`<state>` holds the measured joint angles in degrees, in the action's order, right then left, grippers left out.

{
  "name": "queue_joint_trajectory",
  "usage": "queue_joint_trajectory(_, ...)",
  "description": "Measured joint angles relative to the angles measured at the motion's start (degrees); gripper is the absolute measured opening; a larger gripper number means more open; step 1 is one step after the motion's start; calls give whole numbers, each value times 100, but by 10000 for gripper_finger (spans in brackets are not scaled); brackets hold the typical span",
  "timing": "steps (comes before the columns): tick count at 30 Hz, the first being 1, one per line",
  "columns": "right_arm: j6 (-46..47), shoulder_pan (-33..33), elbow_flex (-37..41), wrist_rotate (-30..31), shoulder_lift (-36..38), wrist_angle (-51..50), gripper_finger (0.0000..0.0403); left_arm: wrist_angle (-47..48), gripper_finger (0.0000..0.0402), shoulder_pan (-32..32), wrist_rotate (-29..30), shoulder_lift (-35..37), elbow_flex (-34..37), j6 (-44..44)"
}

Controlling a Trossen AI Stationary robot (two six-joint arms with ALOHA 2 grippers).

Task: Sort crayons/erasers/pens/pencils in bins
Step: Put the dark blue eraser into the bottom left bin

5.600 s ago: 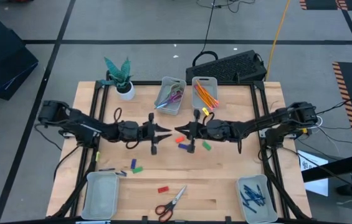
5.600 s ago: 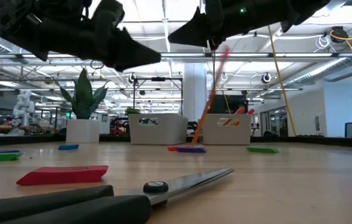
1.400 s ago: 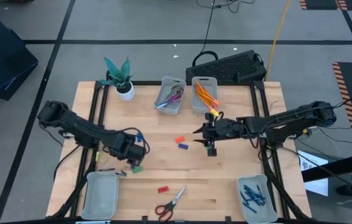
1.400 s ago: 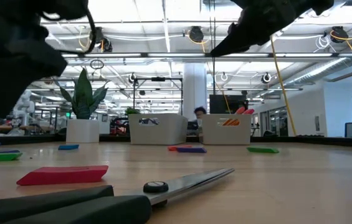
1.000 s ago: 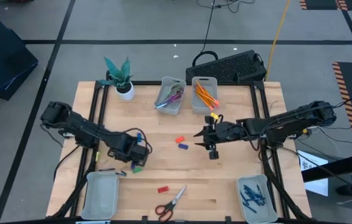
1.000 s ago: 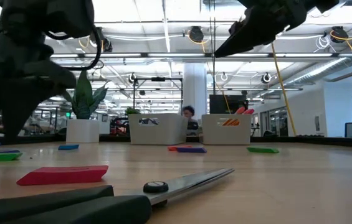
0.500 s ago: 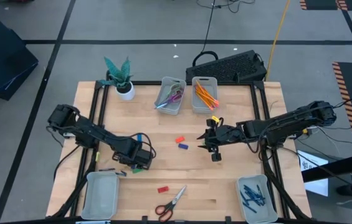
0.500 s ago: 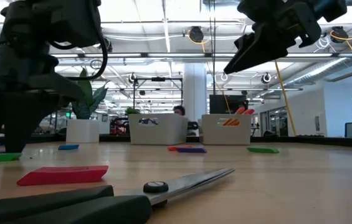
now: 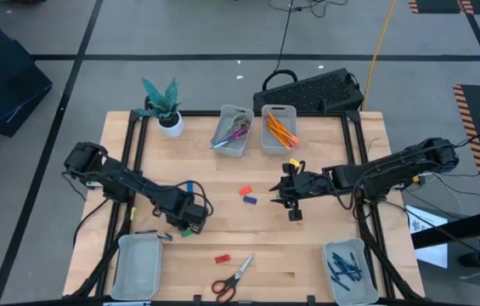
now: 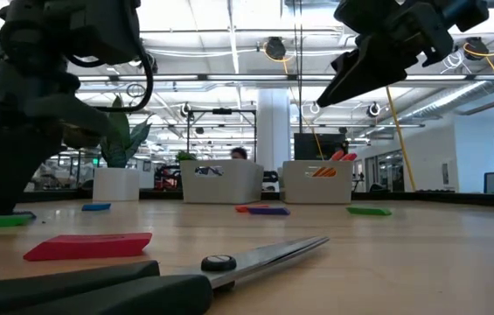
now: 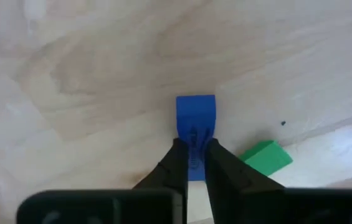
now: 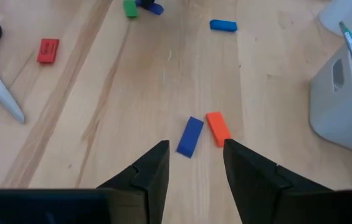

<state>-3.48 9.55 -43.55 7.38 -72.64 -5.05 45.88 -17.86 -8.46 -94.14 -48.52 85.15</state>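
Observation:
My left gripper [image 11: 193, 146] stands low over the table's near left [image 9: 185, 223], shut on a blue eraser [image 11: 195, 112]. A green eraser [image 11: 264, 157] lies flat right beside it. My right gripper [image 12: 194, 163] hangs open above the table's middle [image 9: 285, 195], just right of a blue eraser [image 12: 190, 136] and a red eraser [image 12: 218, 129] lying side by side. Another red eraser [image 9: 221, 258] lies near the front. Two bins stand at the far edge, one with orange pencils [image 9: 279, 129]. Two more stand at the near corners: one at the left [image 9: 138, 263] and one at the right, holding pens [image 9: 347, 269]. My left gripper has the blue eraser's end [image 11: 194, 163] between its two nearly closed fingers, with blue showing in the narrow gap. The fingers come from above, pointing down, and lie along the eraser. The rest of the eraser sticks out past the fingertips. Whether it is lifted off the wood I cannot tell.
Red-handled scissors [image 9: 234, 276] lie at the front middle, large in the low view [image 10: 142, 284]. A white plant pot [image 9: 170, 123] stands at the far left. Thin dark sticks [image 9: 148, 231] lie left of my left gripper. Another blue eraser [image 12: 223, 25] lies farther off.
My left gripper has moved a little toward the table's near edge and come down to the wood at the blue and green erasers. My right gripper has drifted slightly toward the right and near edges and opened.

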Motion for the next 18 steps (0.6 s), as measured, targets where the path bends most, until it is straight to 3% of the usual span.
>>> queue_joint_trajectory(4, 229, 112, 0, -1, 0, -90, 146, 536, 54, 109, 628, 442, -120, -363)
queue_joint_trajectory(7, 430, 182, 0, 6, 0, 42, 146, 953, 65, -3, 573, 817, -442, -515)
queue_joint_trajectory(13, 811, 220, 0, 17, 1, 663, 146, 1886, 50, -546, -827, 1407, -1076, -200)
queue_joint_trajectory(18, 828, 220, 0, 25, 2, 1125, 146, 2005, 51, -1543, -1583, 1638, -1463, 947)
